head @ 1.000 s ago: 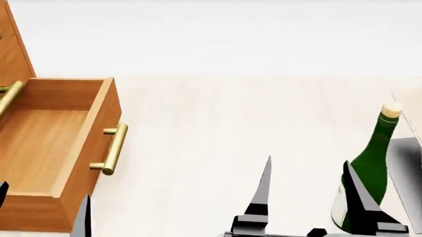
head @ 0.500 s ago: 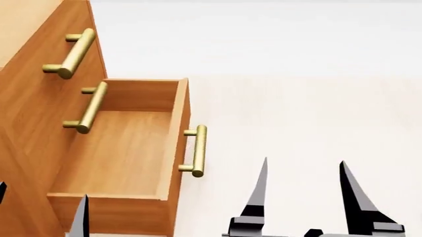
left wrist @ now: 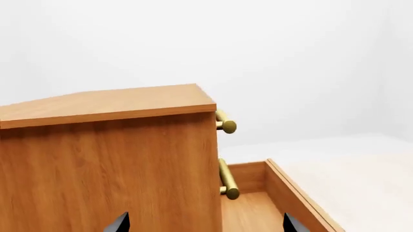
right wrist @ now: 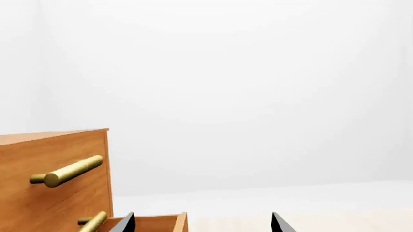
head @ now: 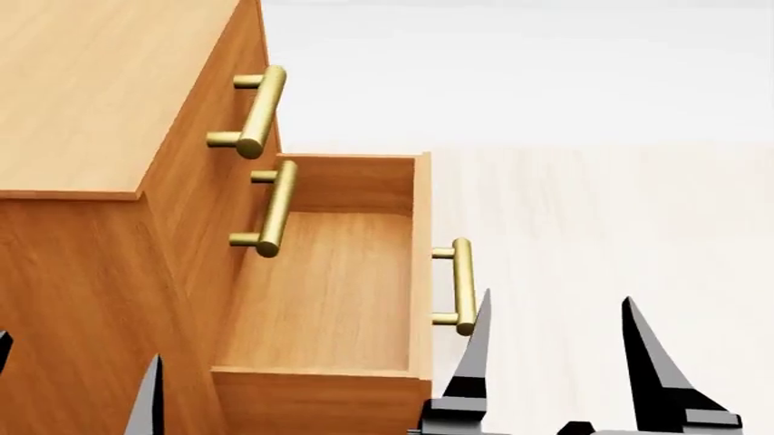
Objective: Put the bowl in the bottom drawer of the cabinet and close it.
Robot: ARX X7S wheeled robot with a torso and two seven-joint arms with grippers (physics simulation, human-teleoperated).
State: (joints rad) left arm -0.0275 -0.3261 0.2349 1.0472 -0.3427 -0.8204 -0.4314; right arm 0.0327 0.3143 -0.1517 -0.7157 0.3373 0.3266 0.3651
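Swinging across, my view has slid the cabinet (head: 109,118) from the 9 o'clock edge toward centre, and the green bottle that stood at 3 o'clock a second ago has dropped out of sight. My right tool (head: 554,349) sits at 6 o'clock in the head view with its two dark fingers spread wide and nothing between them; the left finger tip lies just beside the brass handle (head: 461,285) of the bottom drawer (head: 326,299). My left tool (head: 75,381) pokes in at 7 o'clock, fingers also apart and empty, facing the cabinet's side wall. Outward from there, the bottom drawer stands pulled fully open and its floor is bare. Two upper handles (head: 256,111) sit at 11 o'clock on shut fronts. The bowl is in none of the current views, so I cannot say where it lies. I judge only the opening done: fetching the bowl, placing it and closing the drawer remain.
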